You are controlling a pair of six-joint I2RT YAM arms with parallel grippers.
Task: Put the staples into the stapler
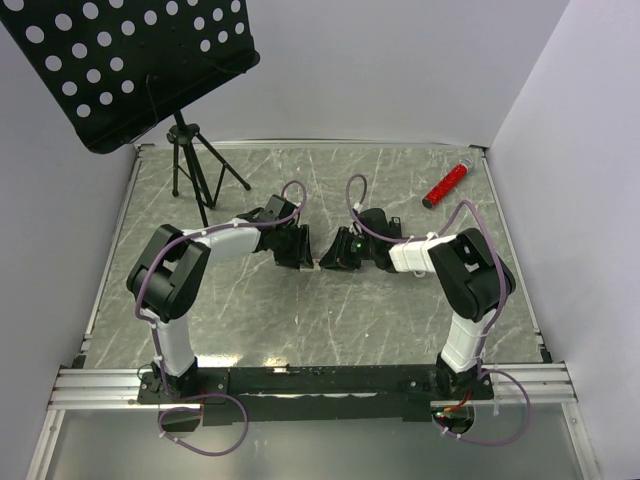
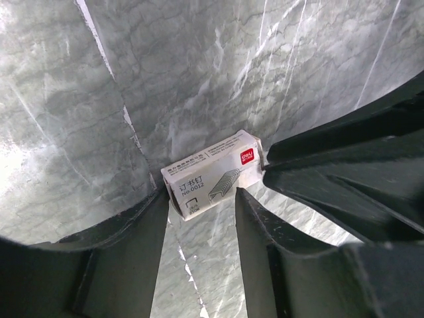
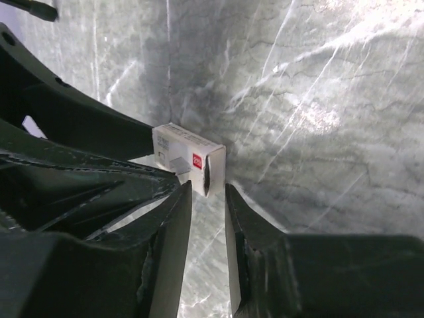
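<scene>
The staples box (image 2: 212, 173), cream with a red logo, lies on the marble table between both grippers. My left gripper (image 2: 204, 199) stands open, and the box's lower corner sits just at its fingertips. My right gripper (image 3: 208, 189) is still slightly open at the box's (image 3: 189, 158) other end, where a flap gapes a little. In the top view the left gripper (image 1: 300, 250) and the right gripper (image 1: 332, 255) meet nose to nose at the table's middle and partly hide the box. The stapler is partly hidden behind my right arm in the top view.
A red cylinder (image 1: 445, 185) lies at the back right of the table. A black perforated music stand (image 1: 130, 60) on a tripod (image 1: 195, 170) stands at the back left. White walls close the table's sides and back.
</scene>
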